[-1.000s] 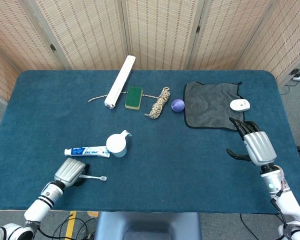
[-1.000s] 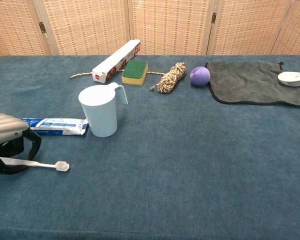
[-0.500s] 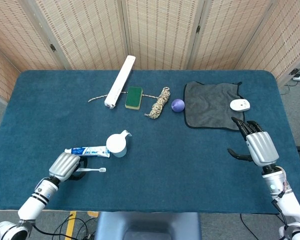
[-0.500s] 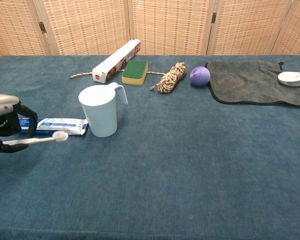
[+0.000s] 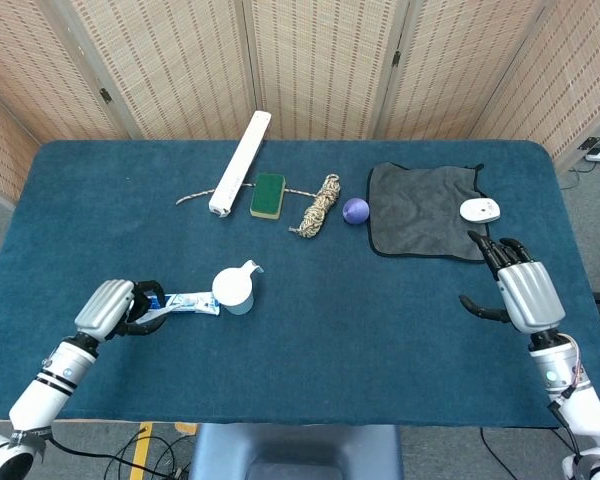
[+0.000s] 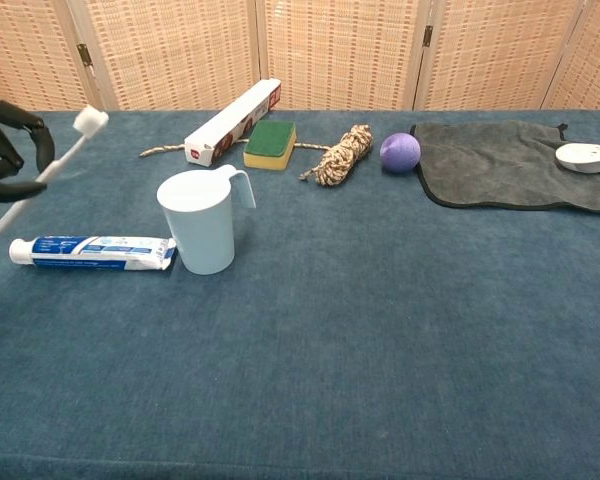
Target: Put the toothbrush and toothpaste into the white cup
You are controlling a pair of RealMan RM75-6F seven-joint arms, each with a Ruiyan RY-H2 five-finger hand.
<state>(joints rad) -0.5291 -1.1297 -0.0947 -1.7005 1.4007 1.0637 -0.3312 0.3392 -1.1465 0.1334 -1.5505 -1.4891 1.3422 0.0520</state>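
Observation:
The white cup (image 5: 235, 289) (image 6: 202, 220) stands upright at the left of the blue table. The toothpaste tube (image 5: 185, 301) (image 6: 90, 251) lies flat just left of it, its end touching the cup's base. My left hand (image 5: 110, 308) (image 6: 0, 150) holds the white toothbrush (image 6: 45, 172) raised off the table, left of the cup, tilted with its bristle head up and toward the cup. Part of the toothbrush (image 5: 156, 316) shows past the fingers in the head view. My right hand (image 5: 523, 290) hovers open at the table's right side, holding nothing.
Along the back lie a long white box (image 5: 240, 162), a green-and-yellow sponge (image 5: 267, 195), a coiled rope (image 5: 320, 206), a purple ball (image 5: 355, 210) and a grey cloth (image 5: 425, 208) with a white mouse (image 5: 479, 210) at its right edge.
My left hand has picked the toothbrush up from the table, raised it and tipped its head upward. The right hand has drifted slightly.

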